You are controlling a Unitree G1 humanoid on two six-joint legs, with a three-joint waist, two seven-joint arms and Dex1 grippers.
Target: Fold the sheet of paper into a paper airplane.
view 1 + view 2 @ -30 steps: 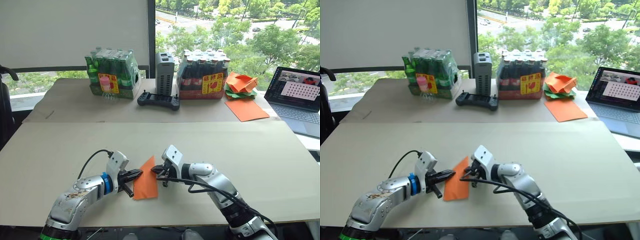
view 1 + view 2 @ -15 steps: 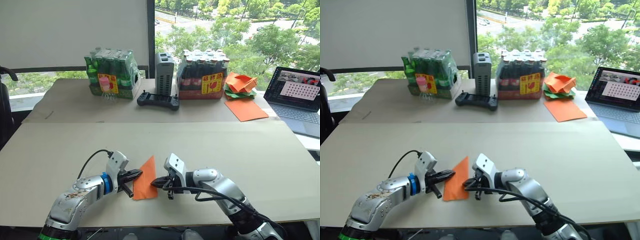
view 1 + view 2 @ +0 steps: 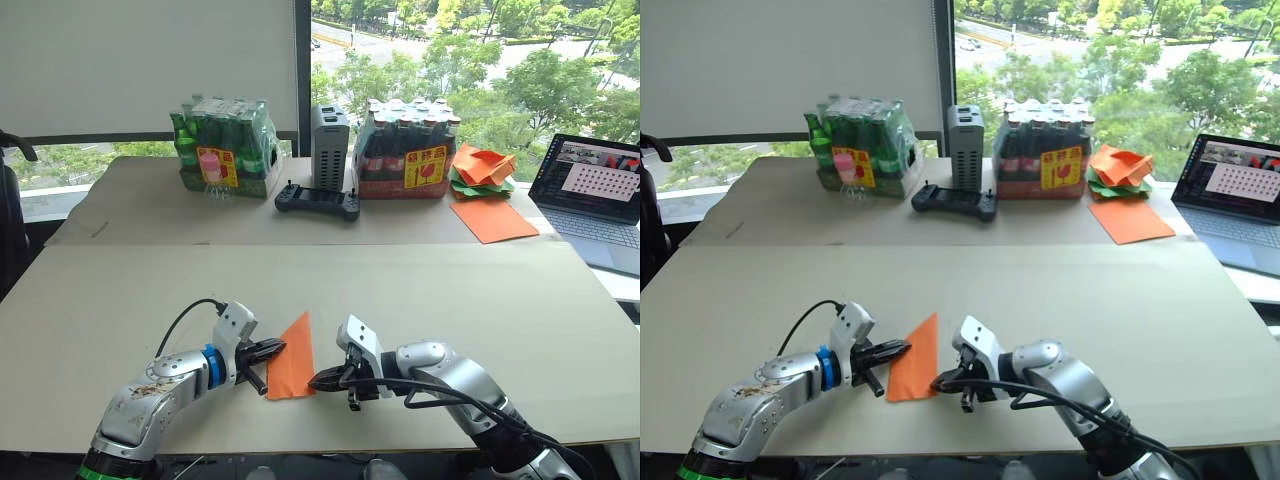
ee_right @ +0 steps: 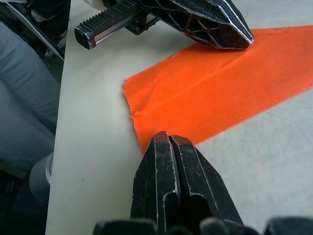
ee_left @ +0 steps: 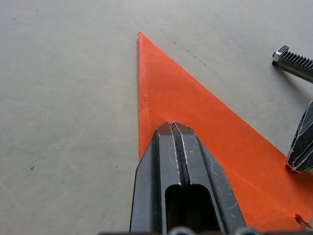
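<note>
We are mid-fold, pressing a crease: the paper (image 3: 292, 356), a four-sided strip with a pointed far end, lies flat on the table (image 3: 520, 300) between both claws. Left claw (image 3: 272, 350), fingers together, pins its left edge; right claw (image 3: 318, 381), fingers together, touches its near right corner. Next, the right should probably lift away from the fold

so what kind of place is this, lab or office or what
Probably an upper-floor office or lab set up for robot trials. An open grey laptop sits at the table's far right, a black handheld controller lies between shrink-wrapped bottle packs, and a big window looks down on trees and a road.
</note>
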